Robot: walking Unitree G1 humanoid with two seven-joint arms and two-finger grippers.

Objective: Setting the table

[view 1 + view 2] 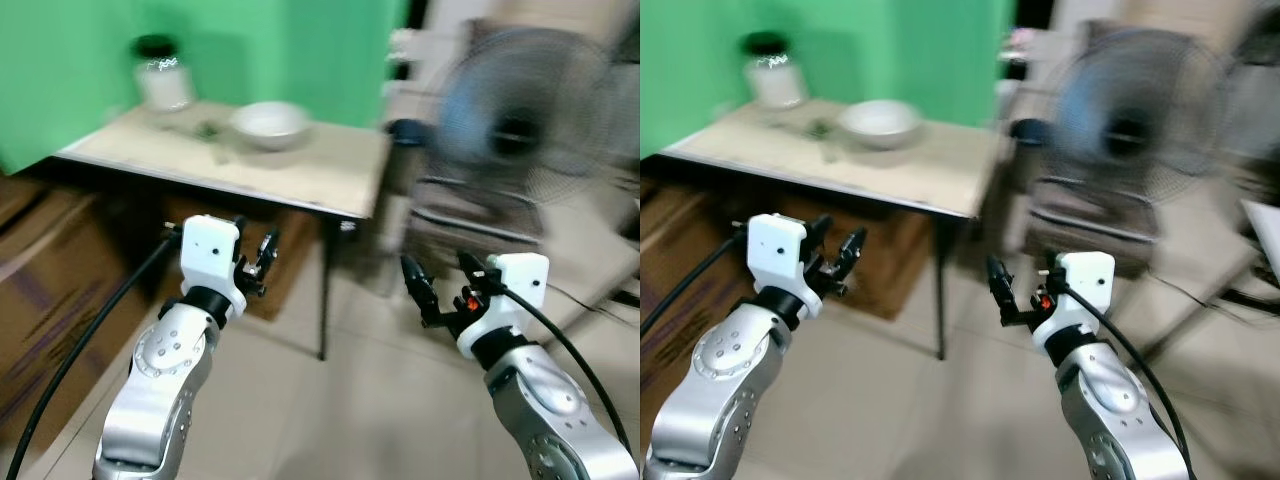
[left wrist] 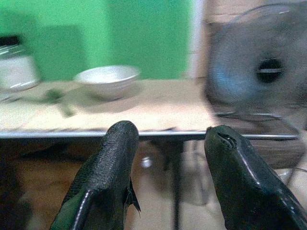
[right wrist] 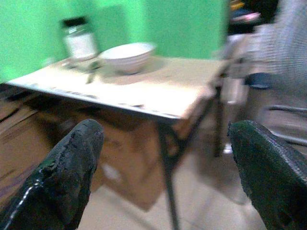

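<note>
Green wall point(image 1: 260, 50) backs the scene, with pale floor tiles point(image 1: 330, 420) below; all views are blurred. Table point(image 1: 330, 165): light top, dark metal edge and thin dark legs, set against the green wall, ahead of and lower than both grippers. Standing fan point(image 1: 525, 125): large, round grey cage with a dark hub, to the right of the table and just beside its right end. Cardboard boxes point(image 1: 50, 290): brown, stacked under and to the left of the table. White bowl point(image 1: 270, 122): upright on the tabletop, toward the back, roughly mid-table. Jar point(image 1: 163, 75): pale body, dark lid, upright at the table's back left corner, apart from the bowl. Small dark green item point(image 1: 208, 131): lying on the tabletop between jar and bowl; what it is cannot be told. Left gripper point(image 1: 255, 262): raised in front of the table, higher than its top, fingers parted a moderate way, holding nothing. Right gripper point(image 1: 440, 285): raised over the floor right of the table leg, fingers spread wide, holding nothing.
</note>
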